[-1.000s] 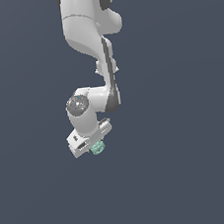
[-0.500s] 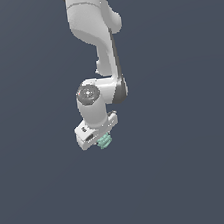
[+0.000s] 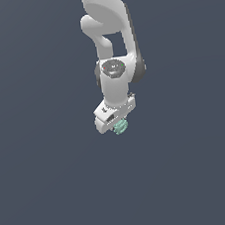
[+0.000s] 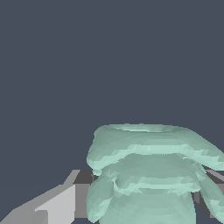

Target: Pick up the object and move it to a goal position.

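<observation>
The object (image 3: 120, 127) is a small pale mint-green ridged blob. It hangs at the tip of my white gripper (image 3: 117, 126), which is shut on it, in the middle of the exterior view. In the wrist view the object (image 4: 151, 175) fills much of the picture, with one grey finger (image 4: 57, 203) showing beside it and the other finger mostly hidden behind it. The arm (image 3: 110, 35) reaches down from the top of the exterior view.
Only a plain dark blue-grey background surrounds the arm in both views. No goal marker, table edge or other object shows.
The arm has swung toward the exterior view's right and lifted slightly, carrying the object with it. The wrist has turned more upright. The grip is unchanged.
</observation>
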Tool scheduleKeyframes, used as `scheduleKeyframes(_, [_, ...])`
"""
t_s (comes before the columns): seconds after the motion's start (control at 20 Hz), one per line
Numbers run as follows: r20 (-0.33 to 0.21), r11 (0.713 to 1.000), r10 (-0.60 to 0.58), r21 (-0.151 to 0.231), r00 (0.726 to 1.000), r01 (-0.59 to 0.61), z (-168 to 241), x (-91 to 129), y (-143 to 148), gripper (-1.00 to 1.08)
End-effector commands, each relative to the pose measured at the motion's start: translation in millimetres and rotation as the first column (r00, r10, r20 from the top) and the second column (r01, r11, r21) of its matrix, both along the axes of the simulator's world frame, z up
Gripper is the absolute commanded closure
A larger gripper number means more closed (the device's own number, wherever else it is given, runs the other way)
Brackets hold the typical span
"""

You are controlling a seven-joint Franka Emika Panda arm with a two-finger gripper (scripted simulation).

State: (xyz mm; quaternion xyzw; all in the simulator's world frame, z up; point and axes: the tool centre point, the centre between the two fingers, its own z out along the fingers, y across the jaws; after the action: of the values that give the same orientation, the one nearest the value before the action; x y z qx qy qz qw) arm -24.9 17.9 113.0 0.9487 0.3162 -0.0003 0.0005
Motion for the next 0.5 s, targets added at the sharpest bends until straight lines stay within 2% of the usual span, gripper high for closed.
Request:
scheduleKeyframes(0.0, [0.0,1.0,0.0,-0.001,1.0,0.0,13.3,-11.3,21.5,1.08])
scheduleKeyframes(0.45, [0.0,1.0,0.0,-0.001,1.0,0.0,49.5,-38.1,80.3,1.08])
